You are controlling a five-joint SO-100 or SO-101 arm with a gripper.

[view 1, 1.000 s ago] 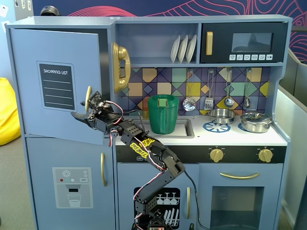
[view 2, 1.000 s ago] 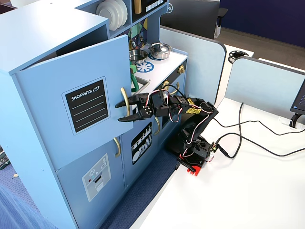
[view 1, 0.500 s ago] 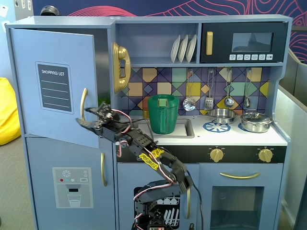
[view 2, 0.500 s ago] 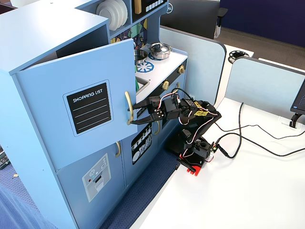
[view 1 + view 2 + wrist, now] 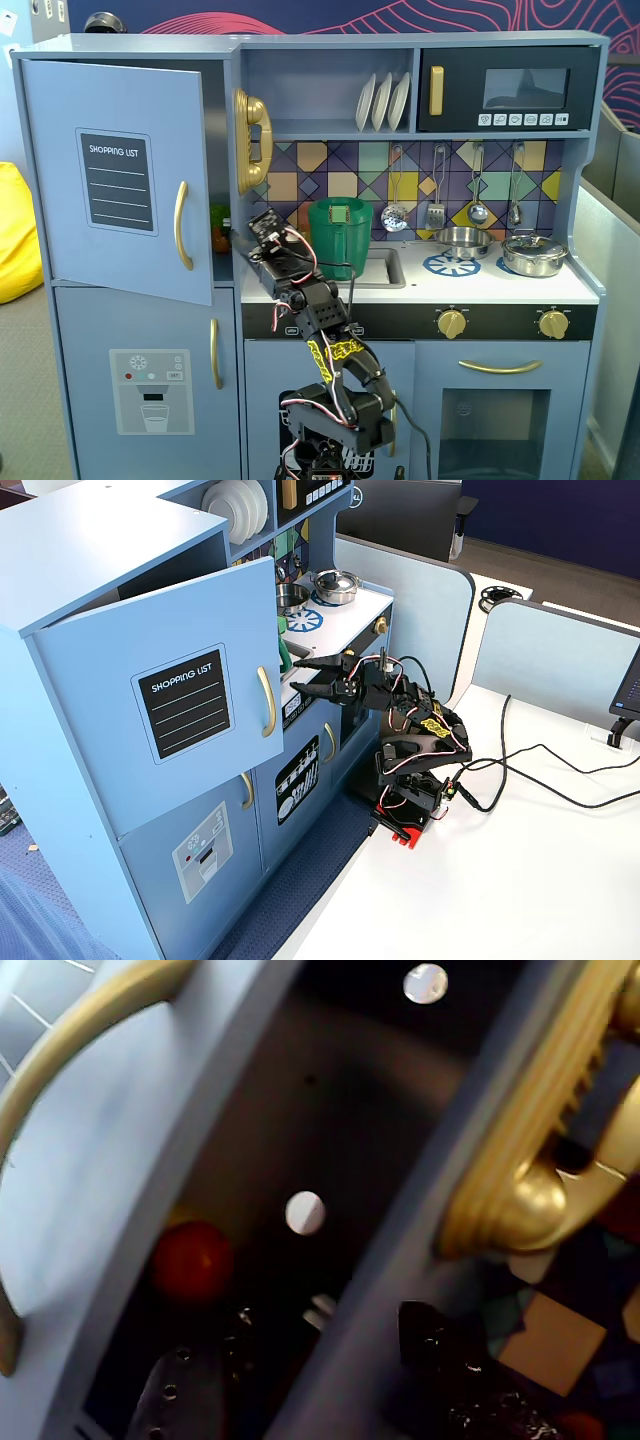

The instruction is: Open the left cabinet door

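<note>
The left cabinet door [image 5: 115, 170], a flat blue-grey panel with black shopping-list board and curved gold handle [image 5: 181, 225], stands part-open at the upper left.
The black two-finger gripper [image 5: 308, 676] hangs empty just right of it, jaws apart; unheld, the door may swing shut or get knocked.

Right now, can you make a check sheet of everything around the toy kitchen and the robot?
Surface: white table under the arm's base; white kitchen counter.
Job's things: left door ajar, gold handle free.
Clutter: green pitcher at the sink, pot and bowl on the counter, plates on the shelf, gold phone, red ball inside the cabinet.
Gripper: gripper open, empty, apart from the handle.
Cables: black cables across the table.
Surroundings: grey dividers, yellow beanbag.
</note>
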